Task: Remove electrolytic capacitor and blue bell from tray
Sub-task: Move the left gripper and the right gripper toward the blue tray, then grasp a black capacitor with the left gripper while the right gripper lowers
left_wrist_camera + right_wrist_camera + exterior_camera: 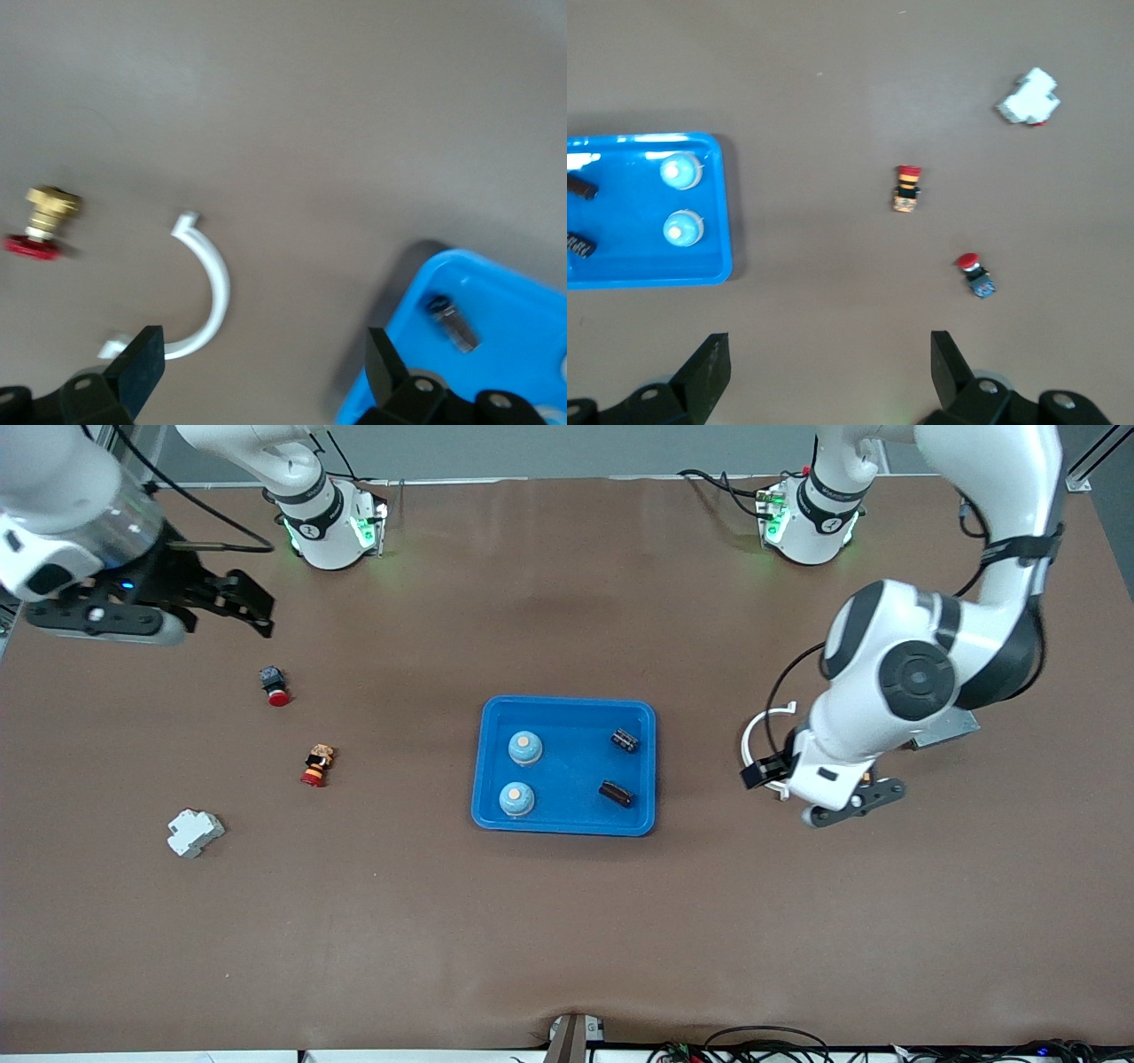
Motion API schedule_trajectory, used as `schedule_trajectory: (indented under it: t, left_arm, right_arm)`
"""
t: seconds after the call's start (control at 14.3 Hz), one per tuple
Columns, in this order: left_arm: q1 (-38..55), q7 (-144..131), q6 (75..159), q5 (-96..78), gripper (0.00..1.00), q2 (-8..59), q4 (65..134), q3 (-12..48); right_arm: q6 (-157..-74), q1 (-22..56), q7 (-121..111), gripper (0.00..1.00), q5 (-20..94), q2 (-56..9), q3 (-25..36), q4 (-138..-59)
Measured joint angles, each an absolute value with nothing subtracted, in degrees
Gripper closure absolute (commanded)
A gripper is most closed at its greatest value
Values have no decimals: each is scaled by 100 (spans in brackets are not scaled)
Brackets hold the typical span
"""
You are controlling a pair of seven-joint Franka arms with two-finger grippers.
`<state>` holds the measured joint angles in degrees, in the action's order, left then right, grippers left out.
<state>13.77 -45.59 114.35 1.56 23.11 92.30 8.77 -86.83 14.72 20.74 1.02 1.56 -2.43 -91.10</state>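
A blue tray (576,779) lies mid-table. In it are two light-blue bells (525,747) (516,799) at the right arm's end and two dark capacitors (625,740) (616,794) at the left arm's end. My left gripper (767,775) is open and empty, well above the table beside the tray's end; its wrist view (261,363) shows the tray corner (496,354) with one capacitor (452,320). My right gripper (257,611) is open and empty, high over the right arm's end of the table. Its wrist view (828,367) shows the tray (629,248), both bells (681,170) and both capacitors (580,188).
A white C-shaped ring (764,731) lies under my left gripper, and a brass and red part (42,221) lies beside it. At the right arm's end lie a red push button (275,685), a red and yellow button (317,765) and a white breaker (195,833).
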Motion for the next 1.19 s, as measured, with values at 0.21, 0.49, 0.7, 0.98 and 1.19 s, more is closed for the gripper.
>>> schedule_trajectory:
  t: [0.21, 0.49, 0.7, 0.98, 1.19]
  left_arm:
    - [1736, -5525, 11884, 160, 0, 2664, 9222, 881]
    - [2130, -6700, 12271, 160, 0, 3240, 9047, 882]
    - [2352, -7308, 12576, 160, 0, 3666, 8841, 881]
    - [2597, -7964, 13103, 160, 10, 4017, 8780, 882]
    - [2687, -8146, 13307, 160, 20, 4217, 8757, 880]
  right_arm:
    - [-8757, 1842, 2082, 0, 95, -513, -237, -9109]
    - [-9043, 2188, 2056, 0, -136, -1358, -234, -9062]
    - [-9364, 2182, 1685, 0, -148, -1541, -159, -9078]
    - [-9827, 2195, 2208, 0, 465, -1558, -156, -9214]
    - [-10651, 2515, 3423, 0, 558, -1596, -178, -9403]
